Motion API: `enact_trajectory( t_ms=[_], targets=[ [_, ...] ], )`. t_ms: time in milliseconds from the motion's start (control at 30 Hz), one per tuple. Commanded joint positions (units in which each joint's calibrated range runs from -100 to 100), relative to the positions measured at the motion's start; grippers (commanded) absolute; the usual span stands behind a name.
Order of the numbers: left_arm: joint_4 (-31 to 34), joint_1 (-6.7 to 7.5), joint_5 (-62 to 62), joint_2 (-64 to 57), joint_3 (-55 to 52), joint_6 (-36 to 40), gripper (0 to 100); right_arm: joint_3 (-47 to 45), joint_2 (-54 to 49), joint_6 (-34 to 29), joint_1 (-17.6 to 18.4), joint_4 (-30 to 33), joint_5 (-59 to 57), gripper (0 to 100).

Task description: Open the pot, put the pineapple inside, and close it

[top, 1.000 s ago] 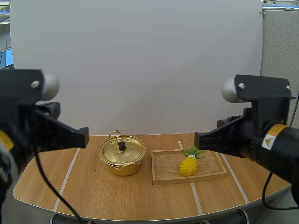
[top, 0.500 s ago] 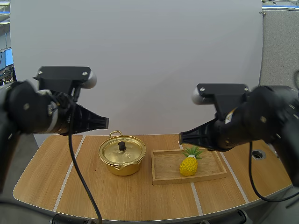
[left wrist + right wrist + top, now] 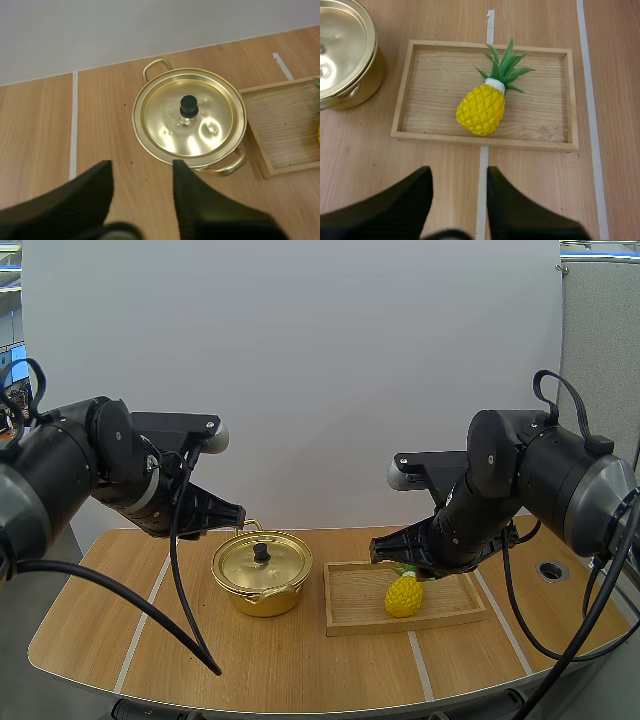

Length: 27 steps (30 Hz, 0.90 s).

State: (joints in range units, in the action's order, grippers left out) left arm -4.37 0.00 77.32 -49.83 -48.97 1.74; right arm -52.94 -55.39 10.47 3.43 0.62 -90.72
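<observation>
Both grippers are empty, fingers apart: the left gripper [image 3: 141, 172] hovers over the tabletop [image 3: 40, 125] just short of the pot [image 3: 262, 600], and the right gripper [image 3: 457, 175] hovers near the tray [image 3: 402, 90] to the pot's right. The pineapple [image 3: 481, 109] lies on its side in that tray, and the lid [image 3: 200, 132] sits on the pot. Coming down off-centre on the small knob [image 3: 188, 106] could skid the lid or shove the pot.

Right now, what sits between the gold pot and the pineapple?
Between pot and pineapple: a strip of bare table, then the wooden tray's side rim and floor, seen in the right wrist view.
</observation>
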Motion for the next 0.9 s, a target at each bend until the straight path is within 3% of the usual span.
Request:
enact_trajectory(
  t_ms=[0, 300, 533, 667, 867],
  targets=[
    [-1.2, -0.03, 0.1, 0.4, 0.2, -3.3, 100, 0.5, -0.4, -0.1, -0.2, 0.2, 1.5, 100],
    [-2.6, -0.03, -3.0, 0.4, 0.2, -10.9, 100, 0.5, -0.4, -0.1, -0.2, 0.2, 2.3, 100],
    [-15.5, -0.03, -4.4, 2.0, 0.2, -28.6, 100, 0.5, -0.4, -0.1, -0.2, 0.2, 2.3, 100],
    [-19.5, -0.03, -4.9, 7.3, 0.5, -33.2, 100, 0.5, -0.4, -0.1, -0.2, 0.2, 2.3, 100],
    [-19.6, -0.03, -5.9, 18.6, 4.5, -36.4, 100, 0.5, -0.4, -0.1, -0.2, 0.2, 2.3, 100]
  ],
)
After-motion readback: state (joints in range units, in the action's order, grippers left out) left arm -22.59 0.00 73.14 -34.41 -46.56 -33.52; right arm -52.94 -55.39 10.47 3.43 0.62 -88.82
